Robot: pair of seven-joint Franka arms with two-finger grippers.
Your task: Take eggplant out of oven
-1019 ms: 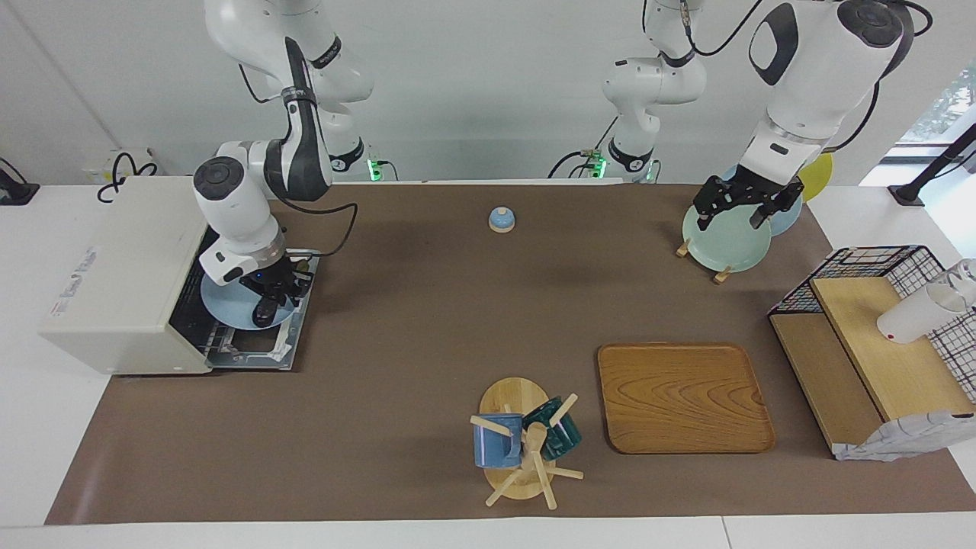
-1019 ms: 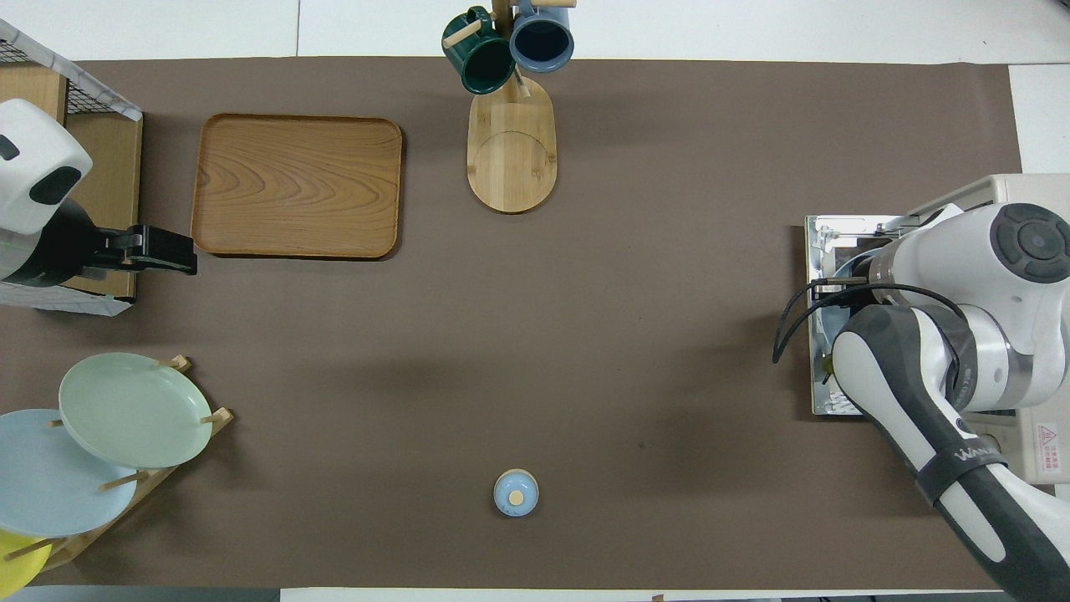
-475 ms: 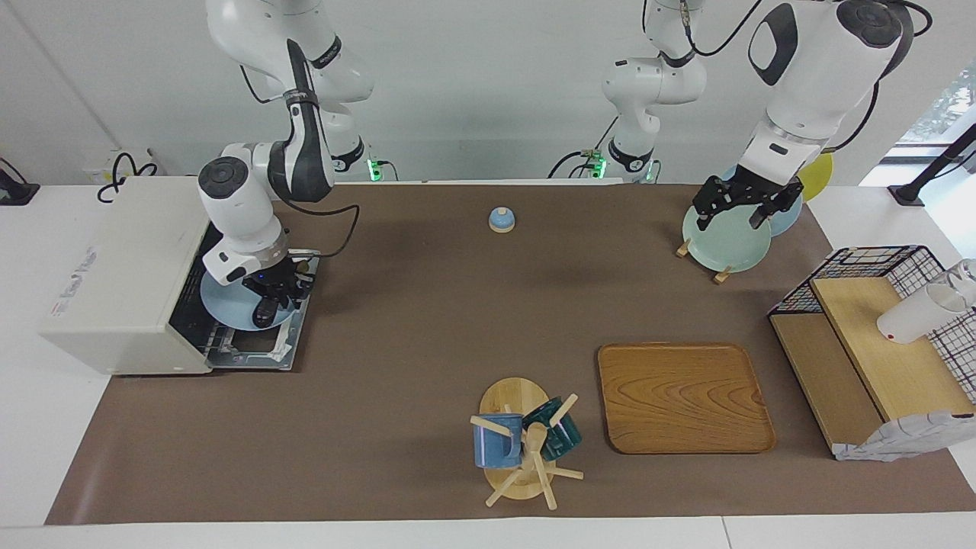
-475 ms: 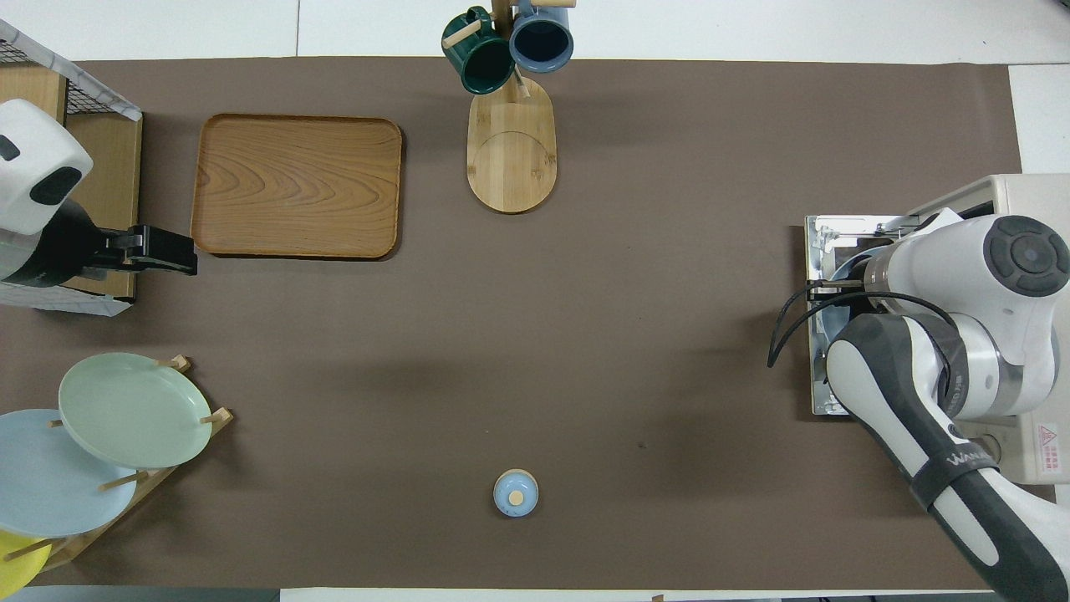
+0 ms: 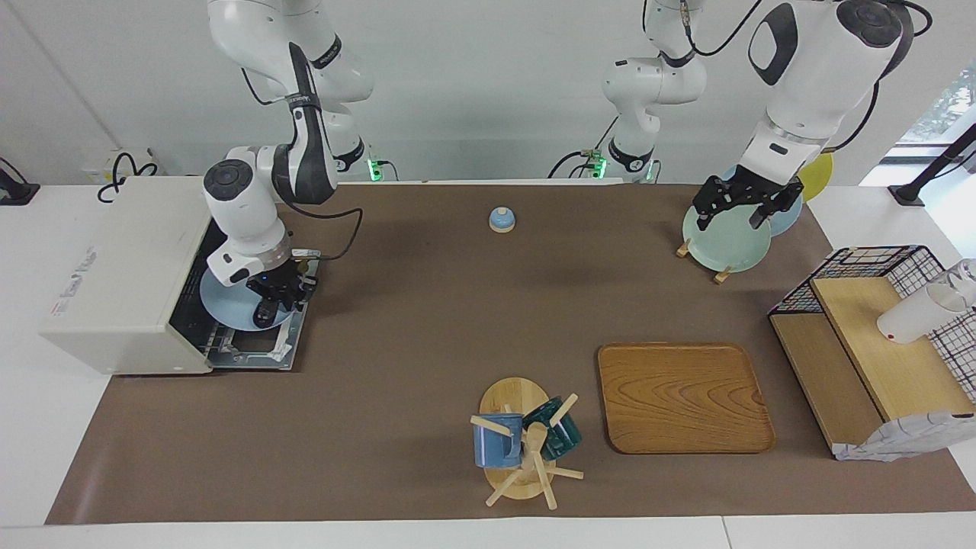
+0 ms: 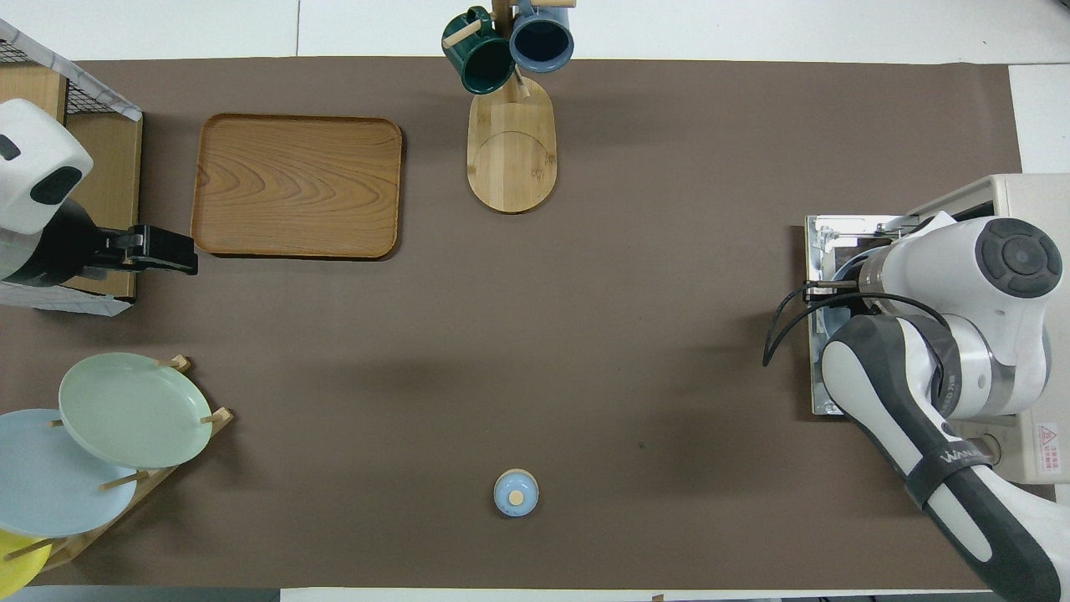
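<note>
The cream-white oven (image 5: 114,274) stands at the right arm's end of the table, its door (image 5: 252,354) folded down flat. A light blue plate (image 5: 225,301) lies in the oven's mouth. My right gripper (image 5: 276,296) reaches down over that plate and is closing on the dark eggplant (image 5: 264,313), whose free end lies on the plate. In the overhead view the right arm's wrist (image 6: 961,284) covers much of the plate and the eggplant. My left gripper (image 5: 736,212) waits open above the plate rack, holding nothing.
A plate rack (image 5: 720,244) with green, blue and yellow plates stands near the left arm. A wire basket with wooden shelves (image 5: 877,343), a wooden tray (image 5: 682,396), a mug tree (image 5: 526,446) and a small blue bell (image 5: 501,219) are also on the brown mat.
The right arm's wrist has sunk and shifted a little, still over the oven's mouth, with its fingers closing slightly on the eggplant. The left arm has not moved.
</note>
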